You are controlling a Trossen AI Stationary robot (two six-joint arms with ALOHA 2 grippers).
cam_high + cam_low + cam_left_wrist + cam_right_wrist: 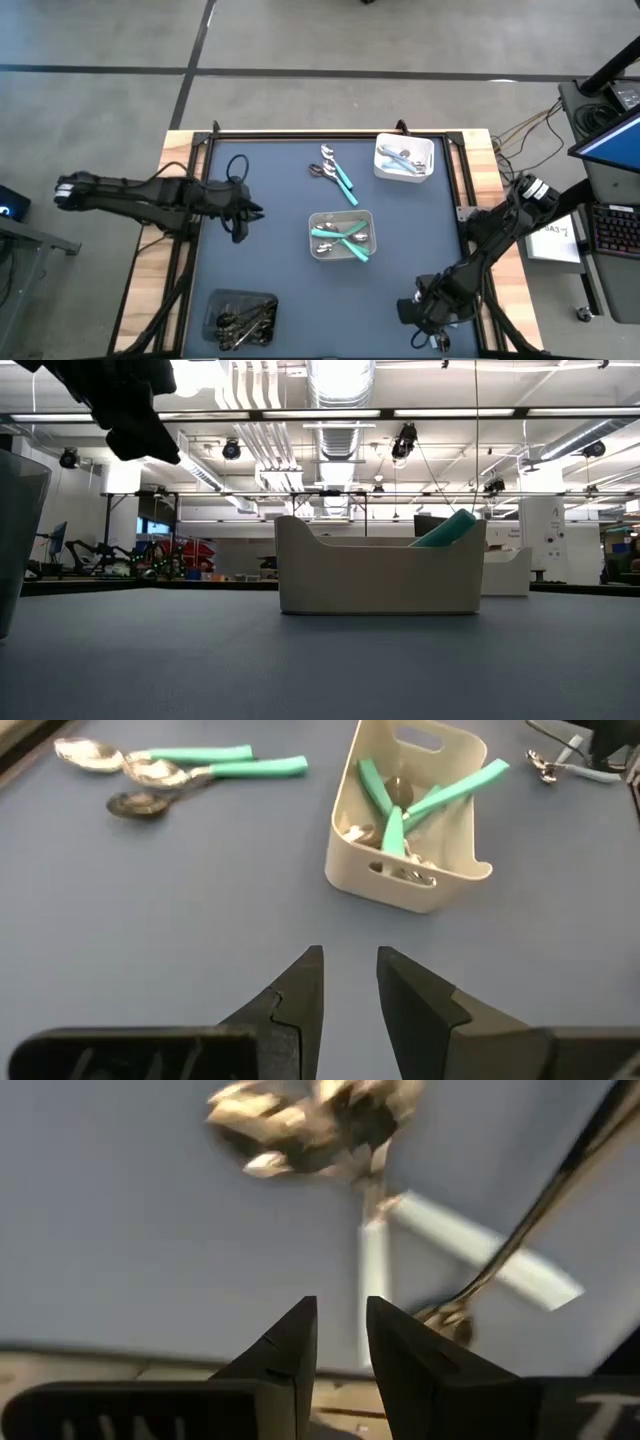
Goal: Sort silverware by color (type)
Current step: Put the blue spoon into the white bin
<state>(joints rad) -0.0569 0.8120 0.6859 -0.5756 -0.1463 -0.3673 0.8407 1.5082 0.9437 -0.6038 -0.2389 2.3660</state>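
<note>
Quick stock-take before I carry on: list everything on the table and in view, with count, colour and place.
Middle tray: one, pale grey, table centre; teal-handled silverware inside.
Loose spoons: about three, metal heads, teal handles, on the mat behind the middle tray.
White tray: one, far right; pale-handled silverware inside, count unclear.
Dark tray: one, near left corner; dark silverware inside, count unclear.
Mat: one, dark blue, covers the table.
Left gripper: black, slightly open, empty, left of the middle tray.
Right gripper: black, slightly open, empty, near right corner.

overhead, table-level, two wrist views
</note>
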